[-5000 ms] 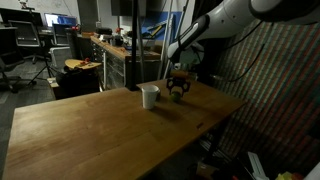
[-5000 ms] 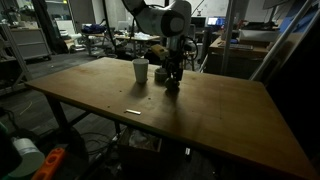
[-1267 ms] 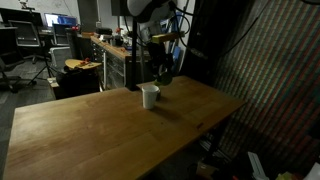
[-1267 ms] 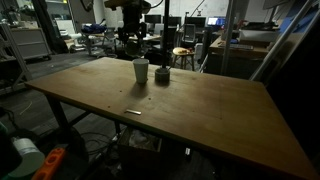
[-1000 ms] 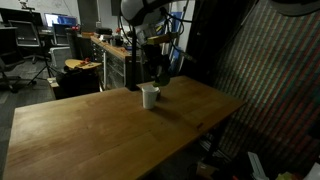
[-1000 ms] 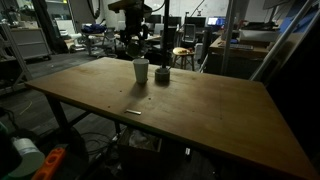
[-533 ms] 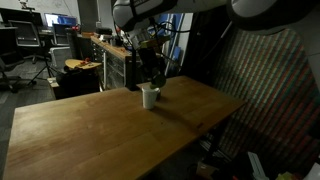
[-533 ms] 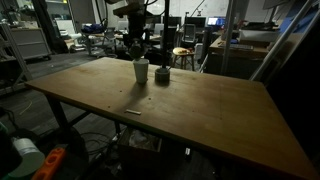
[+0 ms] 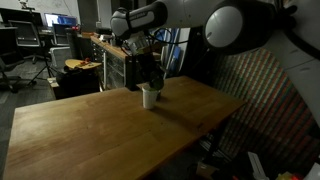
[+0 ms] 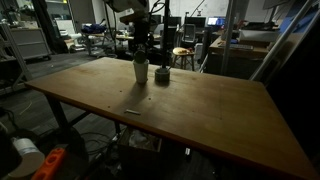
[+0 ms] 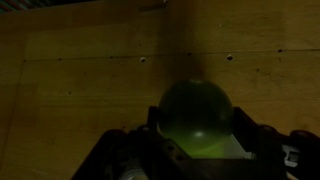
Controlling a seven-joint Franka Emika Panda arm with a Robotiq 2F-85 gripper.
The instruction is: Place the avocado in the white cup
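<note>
The white cup stands on the wooden table in both exterior views (image 9: 149, 97) (image 10: 141, 72). My gripper (image 9: 147, 80) (image 10: 141, 56) is tilted just above the cup's mouth. In the wrist view the gripper (image 11: 195, 120) is shut on the avocado (image 11: 195, 112), a round yellow-green ball held between the dark fingers. A pale patch under the avocado looks like the cup (image 11: 232, 151). In the exterior views the avocado shows between the fingers.
The wooden table (image 9: 100, 130) (image 10: 200, 110) carries a small dark object (image 10: 161, 76) just beside the cup and a small white scrap (image 10: 133, 111) nearer the front. Benches, chairs and lab clutter stand behind the table.
The arm has swung from beside the cup to right over it and risen, with the avocado still held. The cup has not moved.
</note>
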